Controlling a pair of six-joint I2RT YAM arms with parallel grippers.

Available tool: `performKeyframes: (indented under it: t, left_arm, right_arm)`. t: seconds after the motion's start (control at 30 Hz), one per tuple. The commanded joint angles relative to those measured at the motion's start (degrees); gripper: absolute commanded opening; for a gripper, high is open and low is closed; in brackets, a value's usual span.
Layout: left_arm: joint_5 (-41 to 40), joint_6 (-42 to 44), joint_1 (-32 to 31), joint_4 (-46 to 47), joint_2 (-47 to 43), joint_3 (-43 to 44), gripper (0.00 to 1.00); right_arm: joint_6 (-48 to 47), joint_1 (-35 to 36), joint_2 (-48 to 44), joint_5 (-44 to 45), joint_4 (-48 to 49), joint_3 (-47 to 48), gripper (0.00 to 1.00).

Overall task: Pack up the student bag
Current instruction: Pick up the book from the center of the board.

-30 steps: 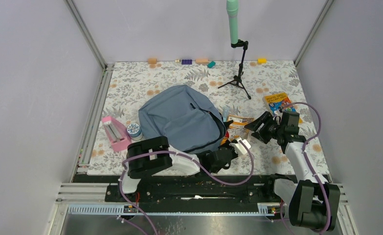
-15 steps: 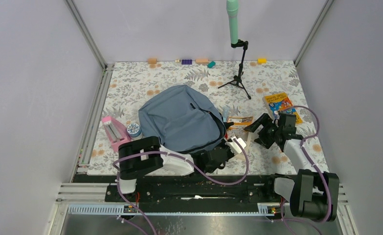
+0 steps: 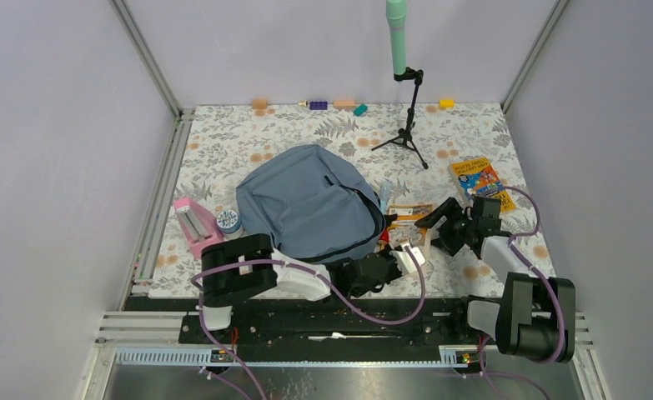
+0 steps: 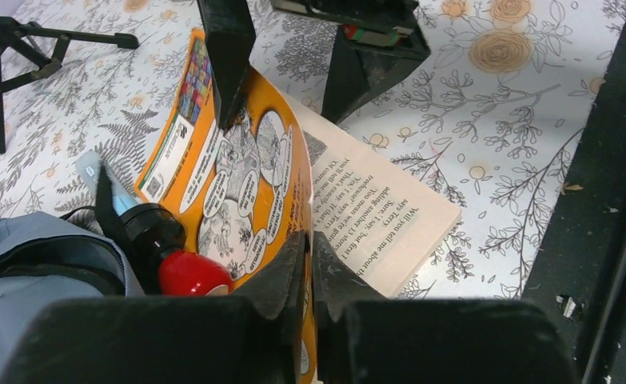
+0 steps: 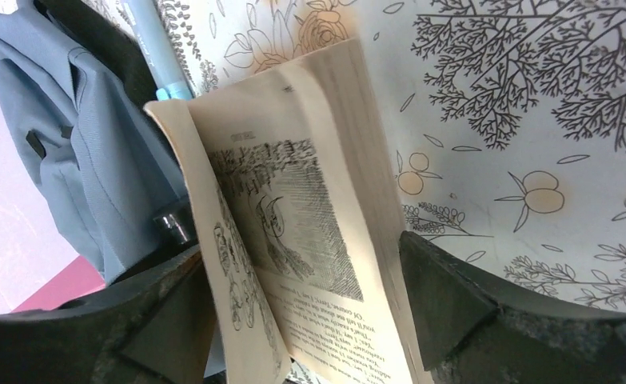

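1 book (image 4: 237,176) in left end effector (image 4: 309,250)

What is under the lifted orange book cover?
A page of printed text shows under the orange cover, which the left fingers pinch. The cover hides the page's spine side.

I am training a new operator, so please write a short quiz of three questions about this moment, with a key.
1. True or false: the left gripper is shut on the orange cover of the book.
2. The right gripper is: A) shut; B) open astride the book's pages; C) out of view.
3. In the top view, what colour is the box left of the bag?
Key: 1 true; 2 B; 3 pink.
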Motion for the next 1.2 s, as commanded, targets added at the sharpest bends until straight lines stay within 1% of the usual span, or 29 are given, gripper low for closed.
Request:
performKeyframes:
  t: [0.0,0.1,0.2,0.27,0.33,0.4,0.43,0.57,0.67,0.7,0.77,0.8,0.83,0.87,0.93,1.0,1.07,1.1,1.17]
  left_arm:
    - [4.47,-0.13,-0.87,3.13,-2.94,1.5,0.07]
    - [5.58,-0.56,-0.86,2.08,-2.29,1.92,0.14]
    - [6.83,-1.63,-0.86,2.11,-2.36,1.55,0.22]
    - [7.5,-3.26,-0.87,1.92,-3.15,1.36,0.31]
    - [8.24,-4.55,-0.86,0.98,-4.37,1.32,0.44]
    - [8.99,-6.03,-0.84,-0.47,-5.81,1.19,0.54]
    - [9.2,-6.89,-0.79,-1.04,-6.62,0.92,0.58]
    - [7.15,-12.47,-0.7,-2.59,-11.27,-1.37,0.74]
    - [5.36,-21.54,0.7,-7.58,-14.82,-2.08,0.86]
    - [6.26,-25.83,2.22,-10.23,-15.45,-1.69,0.9]
    - [12.35,-33.98,5.34,-13.43,-15.48,-2.0,0.91]
    - [15.62,-36.75,6.62,-12.39,-15.06,-2.98,0.93]
    - [18.7,-37.72,7.26,-9.55,-14.4,-4.35,0.96]
    - [20.44,-36.59,7.34,-5.04,-13.62,-5.64,0.98]
    - [22.47,-31.56,6.92,-2.18,-11.76,-6.33,0.99]
    - [21.77,-25.26,6.27,-4.31,-9.67,-4.6,0.99]
    - [16.65,-18.21,5.43,-7.83,-7.72,-1.97,0.99]
    - [15.65,-16.29,5.16,-8.57,-6.81,-1.04,0.99]
    - [14.8,-11.28,4.76,-7.03,-5.45,-0.86,0.99]
  right_arm:
    - [1.53,0.23,3.35,-3.22,5.45,-1.07,0.78]
    - [1.97,0.23,4.21,-5.1,7.54,-1.71,0.66]
    - [1.75,0.23,3.73,-5.82,7.47,-1.68,0.48]
    - [1.2,0.23,3.14,-5.62,6.85,-1.54,0.34]
    - [0.83,0.23,3.05,-5.6,6.63,-1.41,0.17]
    - [0.67,0.23,3.57,-6.1,6.77,-1.29,0.03]
    - [0.73,0.23,4.01,-6.68,7.18,-1.33,0.0]
    - [2.38,0.23,4.51,-9.24,10.39,-2.29,0.0]
    - [3.94,0.23,2.55,-10.08,11.85,-3.2,0.0]
    - [4.11,0.23,1.53,-10.28,11.92,-3.31,0.0]
    - [3.9,0.23,-0.07,-10.51,11.06,-3.19,0.0]
    - [3.62,0.23,-0.96,-10.56,10.41,-3.15,0.0]
    - [3.39,0.21,-1.4,-10.57,10.01,-3.17,0.0]
    - [3.07,0.23,-1.66,-10.69,9.71,-3.19,0.0]
    - [2.4,0.29,-1.65,-11.2,8.99,-3.01,0.0]
    - [2.31,0.28,-1.46,-12.03,8.61,-2.94,0.0]
    - [2.8,0.31,-1.84,-12.52,8.68,-2.91,0.0]
    - [3.1,0.32,-2.13,-12.58,8.65,-2.97,0.0]
    - [3.57,0.32,-3.0,-12.16,8.21,-2.9,0.0]
